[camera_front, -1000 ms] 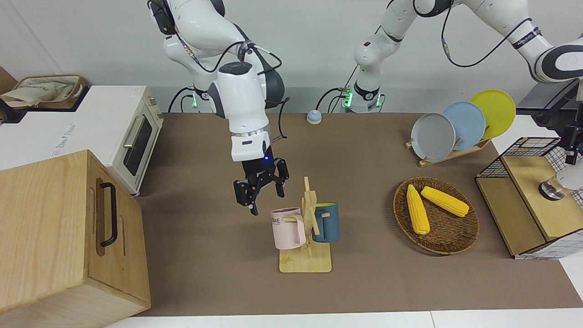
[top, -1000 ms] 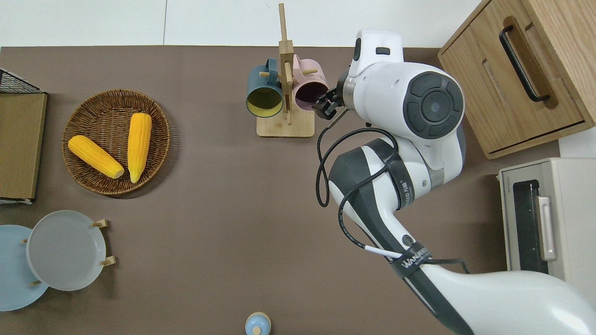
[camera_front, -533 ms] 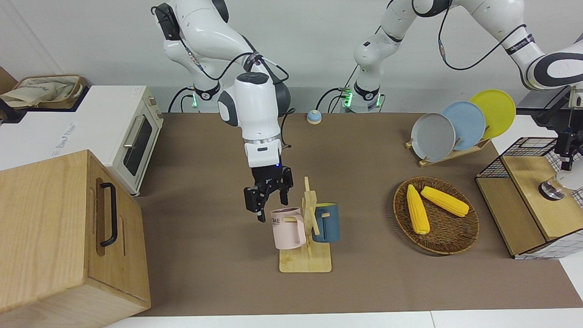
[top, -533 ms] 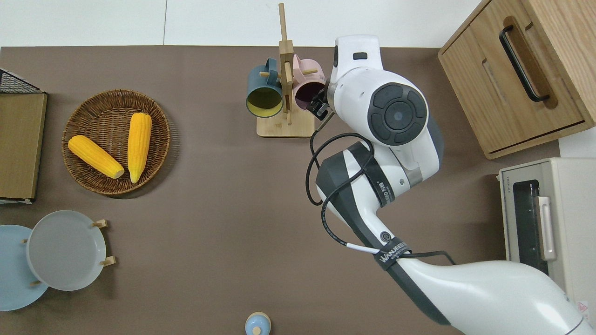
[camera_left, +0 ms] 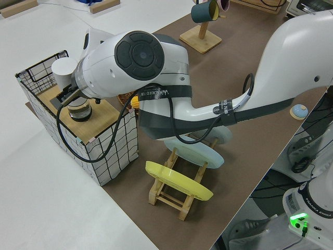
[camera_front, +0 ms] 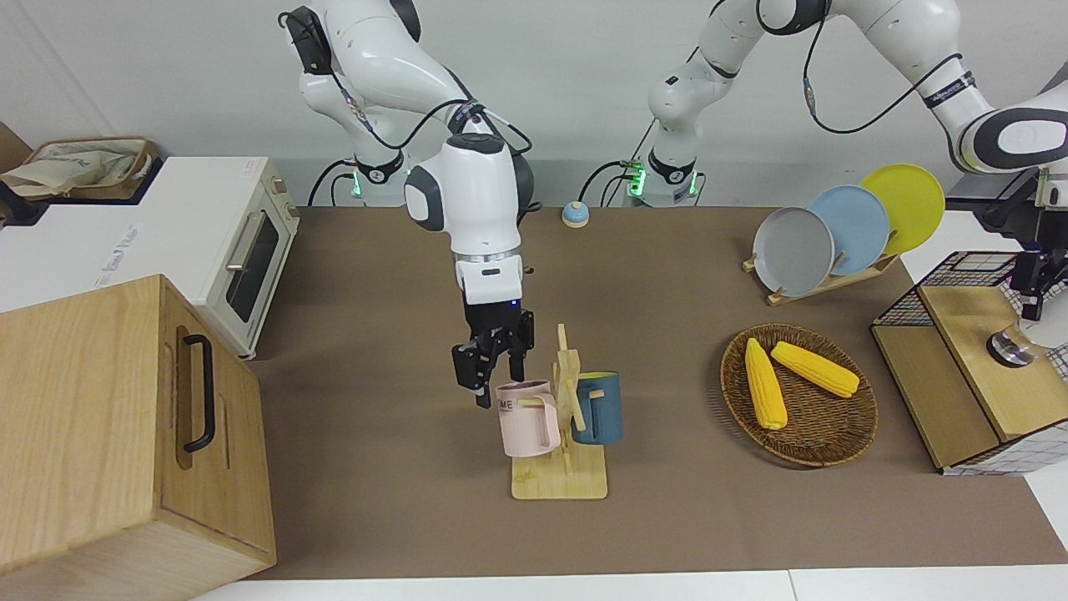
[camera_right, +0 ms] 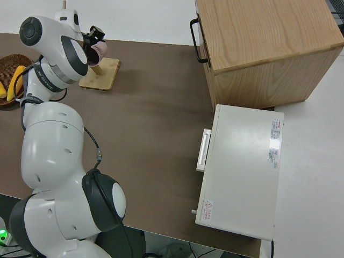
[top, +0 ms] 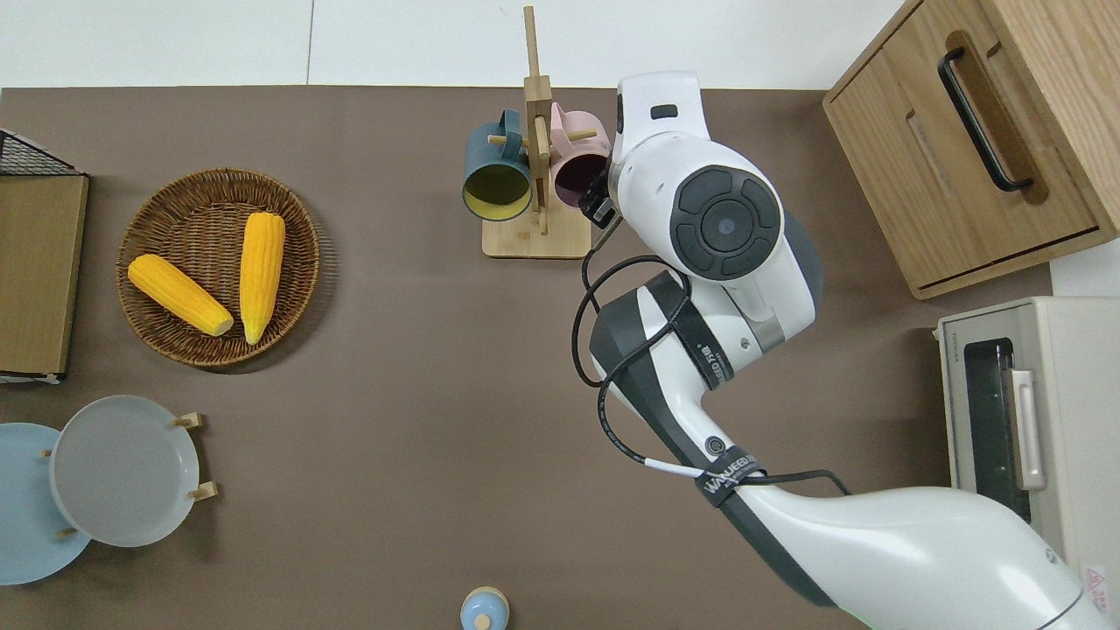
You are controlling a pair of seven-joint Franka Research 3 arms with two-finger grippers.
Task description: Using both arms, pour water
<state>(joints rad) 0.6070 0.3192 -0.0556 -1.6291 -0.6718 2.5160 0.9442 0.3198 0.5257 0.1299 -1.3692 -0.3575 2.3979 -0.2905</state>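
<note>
A wooden mug rack (camera_front: 561, 484) stands mid-table, toward the edge farthest from the robots. It carries a pink mug (camera_front: 526, 421) and a dark blue mug (camera_front: 601, 409). My right gripper (camera_front: 498, 384) is open and hangs right at the pink mug's (top: 577, 171) rim, on the side toward the right arm's end. In the right side view the right gripper (camera_right: 95, 36) sits just above that mug (camera_right: 97, 54). My left gripper (camera_front: 1033, 280) hovers over a small glass vessel (camera_front: 1008, 348) on the wooden top of a wire basket (camera_front: 959, 275). The left side view shows the left gripper (camera_left: 70, 95) close above the vessel (camera_left: 79, 111).
A wicker basket (camera_front: 801, 446) with two corn cobs lies between the rack and the wire basket. A plate rack (camera_front: 822, 238) stands nearer to the robots. A wooden cabinet (camera_front: 100, 434) and a toaster oven (camera_front: 242, 250) fill the right arm's end. A small blue knob (camera_front: 574, 214) sits by the arm bases.
My right gripper is still at the pink mug's rim. My left gripper has shifted slightly over the wire basket.
</note>
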